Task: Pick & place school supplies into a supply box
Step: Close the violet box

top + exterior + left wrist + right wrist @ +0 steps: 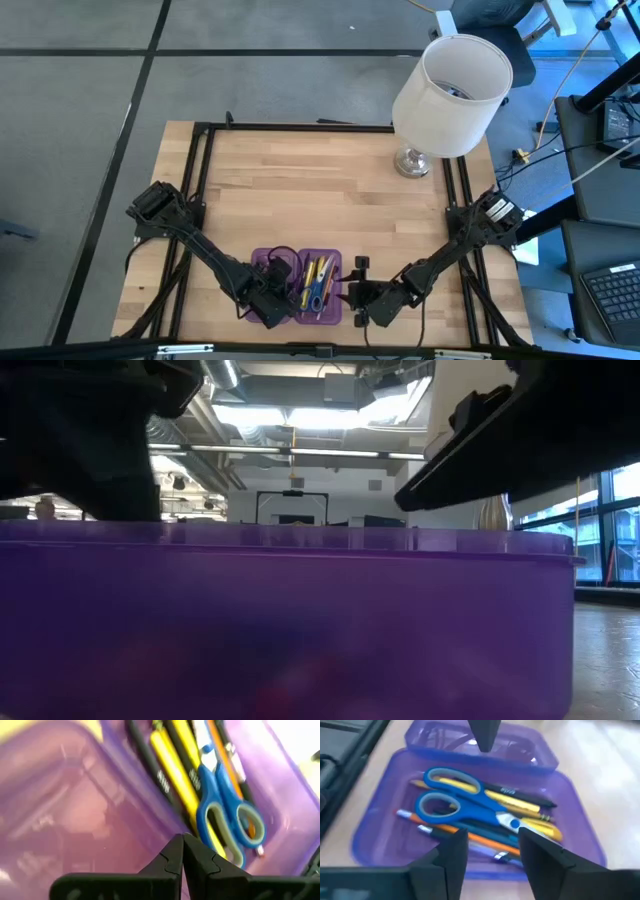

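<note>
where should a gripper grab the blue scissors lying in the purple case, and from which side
Probably from straight above, across the blue scissors at the narrow neck between the finger loops and the pivot. They lie flat on top of the pens in the purple case, whose walls block a sideways approach, and the loops are wide.

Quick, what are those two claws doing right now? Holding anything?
Left gripper: shut, holding nothing, over the purple case.
Right gripper: open, empty, beside the case half that holds the scissors and pens.
</note>
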Action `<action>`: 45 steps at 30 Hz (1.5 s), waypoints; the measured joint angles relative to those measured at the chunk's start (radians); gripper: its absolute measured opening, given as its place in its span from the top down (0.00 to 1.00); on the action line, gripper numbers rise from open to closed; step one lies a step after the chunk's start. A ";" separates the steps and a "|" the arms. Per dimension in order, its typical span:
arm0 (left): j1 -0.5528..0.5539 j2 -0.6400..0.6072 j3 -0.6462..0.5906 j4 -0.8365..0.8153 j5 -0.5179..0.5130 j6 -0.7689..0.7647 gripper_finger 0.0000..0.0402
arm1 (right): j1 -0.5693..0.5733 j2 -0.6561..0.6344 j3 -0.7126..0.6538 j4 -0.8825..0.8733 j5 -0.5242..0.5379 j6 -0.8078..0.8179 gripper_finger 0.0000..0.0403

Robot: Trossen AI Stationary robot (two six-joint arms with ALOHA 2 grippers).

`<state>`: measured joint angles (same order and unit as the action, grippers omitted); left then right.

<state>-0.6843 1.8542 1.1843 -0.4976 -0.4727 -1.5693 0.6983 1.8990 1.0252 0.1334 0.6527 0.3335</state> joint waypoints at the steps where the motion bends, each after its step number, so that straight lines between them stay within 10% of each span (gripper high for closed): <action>1: -0.003 -0.001 0.000 0.000 -0.024 0.020 0.99 | 0.000 0.011 0.000 0.022 0.018 -0.015 0.56; 16: -0.073 -0.087 0.000 -0.043 -0.284 0.282 0.99 | 0.006 0.094 -0.025 0.206 0.141 -0.030 0.60; 28: -0.100 -0.090 0.000 -0.051 -0.363 0.220 0.99 | 0.006 0.073 -0.392 0.989 0.011 -0.231 0.60; 45: -0.223 -0.096 0.000 -0.528 -0.308 -0.472 0.99 | -0.080 0.073 -0.401 0.952 -0.139 -0.233 0.60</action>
<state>-0.9074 1.7584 1.1843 -1.0256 -0.7809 -2.0414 0.6182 1.9720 0.6239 1.0855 0.5133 0.1001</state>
